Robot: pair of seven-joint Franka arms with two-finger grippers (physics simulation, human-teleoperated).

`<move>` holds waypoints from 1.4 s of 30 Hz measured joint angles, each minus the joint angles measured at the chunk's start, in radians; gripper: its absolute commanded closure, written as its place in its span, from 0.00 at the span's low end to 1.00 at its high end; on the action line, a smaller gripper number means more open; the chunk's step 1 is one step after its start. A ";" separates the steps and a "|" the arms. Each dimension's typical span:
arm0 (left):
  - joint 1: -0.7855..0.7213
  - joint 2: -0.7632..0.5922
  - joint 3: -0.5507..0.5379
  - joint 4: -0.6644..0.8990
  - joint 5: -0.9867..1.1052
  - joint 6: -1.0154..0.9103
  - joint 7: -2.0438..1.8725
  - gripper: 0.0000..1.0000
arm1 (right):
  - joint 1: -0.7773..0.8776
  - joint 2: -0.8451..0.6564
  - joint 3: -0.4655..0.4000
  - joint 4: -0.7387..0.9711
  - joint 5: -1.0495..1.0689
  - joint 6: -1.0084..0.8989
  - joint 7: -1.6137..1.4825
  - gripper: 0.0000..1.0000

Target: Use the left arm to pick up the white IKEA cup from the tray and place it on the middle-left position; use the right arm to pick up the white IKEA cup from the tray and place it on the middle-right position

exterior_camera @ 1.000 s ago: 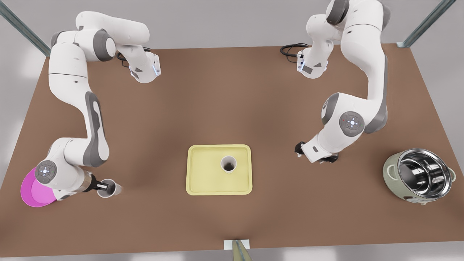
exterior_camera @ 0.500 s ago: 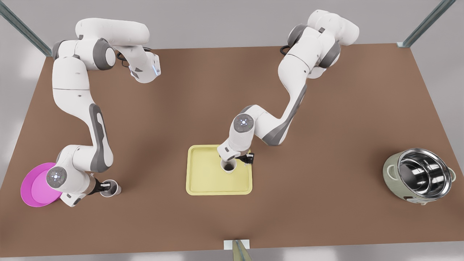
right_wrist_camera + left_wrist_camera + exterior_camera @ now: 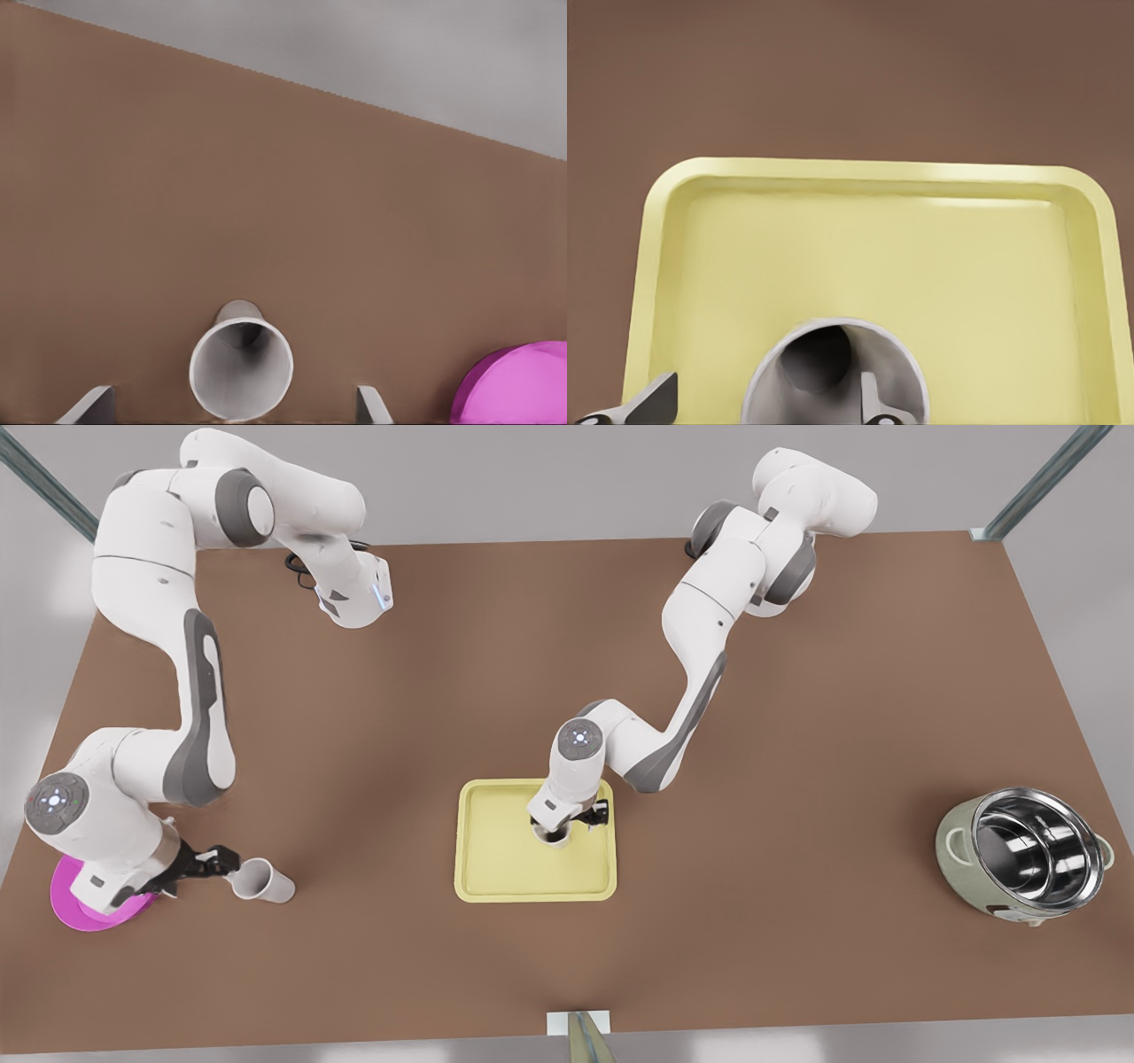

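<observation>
One white cup (image 3: 555, 836) stands upright in the pale yellow tray (image 3: 496, 868) at mid-table. My left gripper (image 3: 574, 822) is down over it and open. In the left wrist view one finger (image 3: 870, 400) is inside the cup (image 3: 819, 363) and the other is outside, so they straddle its wall above the tray (image 3: 833, 257). A second white cup (image 3: 262, 883) stands upright on the brown tabletop at the front view's left, near my right gripper (image 3: 220, 861). That gripper is open and apart from it. The right wrist view looks into the cup's mouth (image 3: 241, 369) between the gripper's (image 3: 232, 404) spread fingers.
A magenta plate (image 3: 84, 911) lies under the right arm's wrist at the front view's left edge and shows beside the cup (image 3: 523, 385). A green rice cooker with a steel bowl (image 3: 1028, 855) stands at the front view's right.
The left gripper has swung in from the front view's right and come down over the tray's cup. The right gripper has let go of its cup and backed away; that cup stands upright.
</observation>
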 measured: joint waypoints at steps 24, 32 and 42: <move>0.065 -0.088 -0.005 0.001 -0.030 -0.122 -0.117 0.78 | 0.036 -0.143 -0.004 0.015 0.009 -0.368 0.142 0.00; 0.448 -0.213 -0.005 -0.158 -0.073 -0.196 -0.009 0.78 | 0.038 -0.142 -0.003 0.015 0.008 -0.371 0.161 0.00; 0.534 -0.320 0.006 -0.483 -0.062 0.036 0.237 0.78 | 0.038 -0.141 -0.001 0.015 0.008 -0.372 0.176 0.00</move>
